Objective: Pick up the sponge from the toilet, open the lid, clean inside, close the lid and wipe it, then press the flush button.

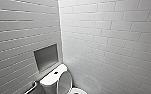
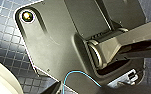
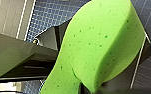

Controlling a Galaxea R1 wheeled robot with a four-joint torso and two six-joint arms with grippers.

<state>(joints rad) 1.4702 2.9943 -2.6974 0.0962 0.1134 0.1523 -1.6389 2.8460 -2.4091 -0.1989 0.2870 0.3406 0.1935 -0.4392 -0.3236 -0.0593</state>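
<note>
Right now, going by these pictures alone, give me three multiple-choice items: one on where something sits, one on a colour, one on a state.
1. Where is the flush button?
A. on top of the tank
B. on the wall tiles
C. on the floor

2. What colour is the sponge?
A. blue
B. yellow
C. green

3. How does the lid of the toilet stand?
A. shut flat
B. raised
C. lying on the floor

Answers:
1 A, the small dark dot sits in the white top of the tank.
2 C, the pad in the right wrist view is bright green.
3 B, the oval lid stands upright against the tank, with the bowl rim showing below it.
</note>
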